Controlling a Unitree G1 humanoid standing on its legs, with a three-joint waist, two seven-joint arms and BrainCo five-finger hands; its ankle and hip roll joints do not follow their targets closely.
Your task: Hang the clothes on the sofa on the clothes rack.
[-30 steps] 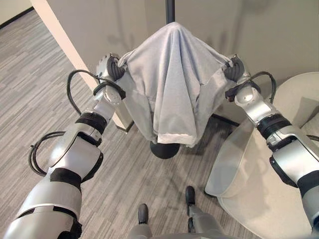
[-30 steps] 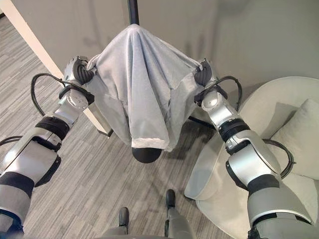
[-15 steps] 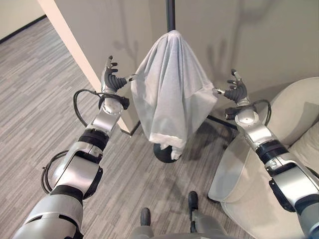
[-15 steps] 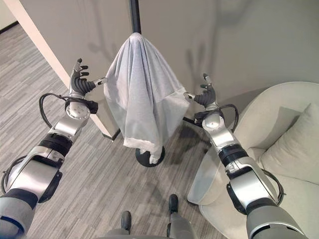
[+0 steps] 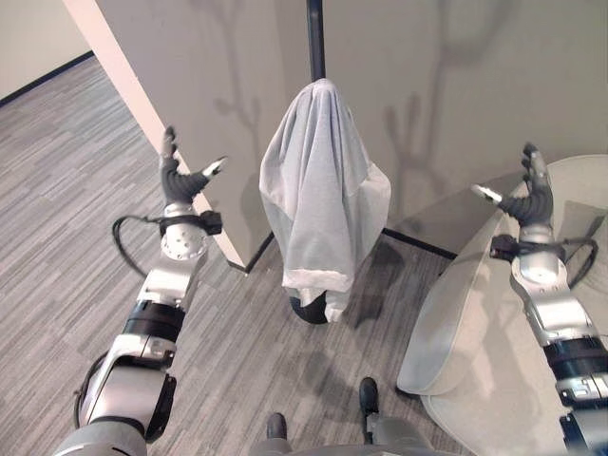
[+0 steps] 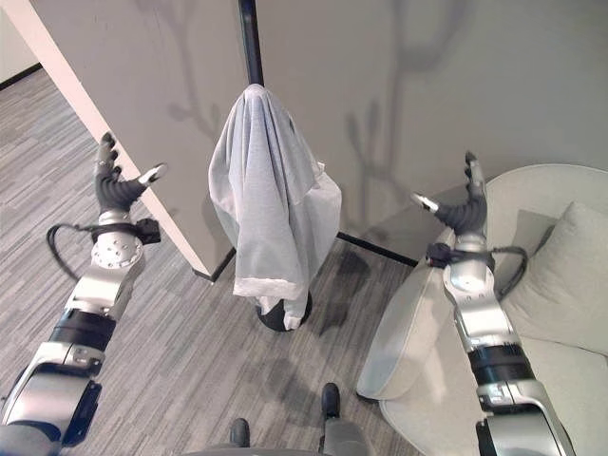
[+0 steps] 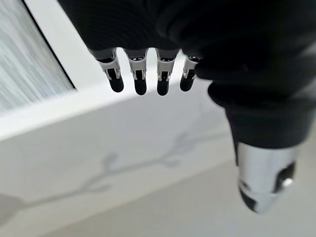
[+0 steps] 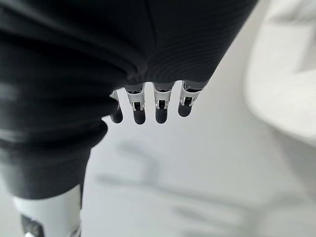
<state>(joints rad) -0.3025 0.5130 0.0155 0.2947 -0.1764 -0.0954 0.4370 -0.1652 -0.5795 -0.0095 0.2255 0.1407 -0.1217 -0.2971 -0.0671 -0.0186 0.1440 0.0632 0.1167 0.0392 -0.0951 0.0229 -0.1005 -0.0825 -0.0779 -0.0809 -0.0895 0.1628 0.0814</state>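
On the clothes rack (image 5: 314, 38) pole the grey shirt (image 5: 323, 204) hangs draped, hem just above the rack's base. Your left hand (image 5: 178, 179) and right hand (image 5: 528, 201) are both released, fingers straight, well apart from the cloth on either side. Step in hand looks like backing off: lower both arms straight out, don't brush the fabric. Can't tell how firmly it's hooked at the top, so check it before turning to the sofa (image 6: 560, 285)
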